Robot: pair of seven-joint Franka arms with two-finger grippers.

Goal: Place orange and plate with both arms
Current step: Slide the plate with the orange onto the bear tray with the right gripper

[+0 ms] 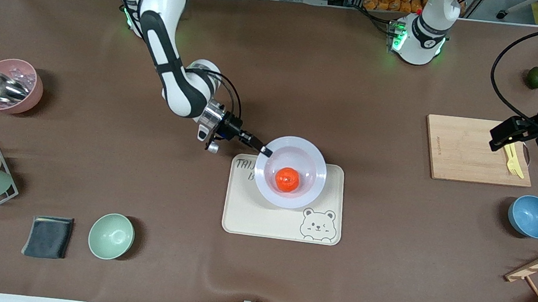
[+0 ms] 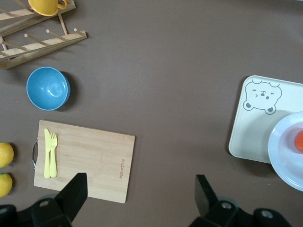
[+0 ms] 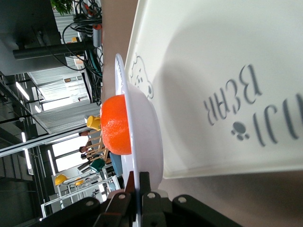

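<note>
Two white arms with glossy shells and black joint bands, green lights glowing at both bases, loose black cables looping along each, silver wrist ring on the right arm, black fingers [image 2: 75,191]

A small, round, bright red-orange orange [image 1: 287,179] sits in the middle of the plate [image 1: 312,188]. The plate, round, shallow and pale lavender-white with a wide rim, is held above a cream bear-print tray [image 1: 261,220] mid-tabletop.

Right arm: reaches from its base toward the table centre, wrist angled down
Right gripper [image 1: 265,150]: fingers clamped on the plate [image 1: 315,163] rim
Left arm: waits at its own end of the table
Left gripper [image 2: 139,194]: fingers spread wide, holding nothing
</note>
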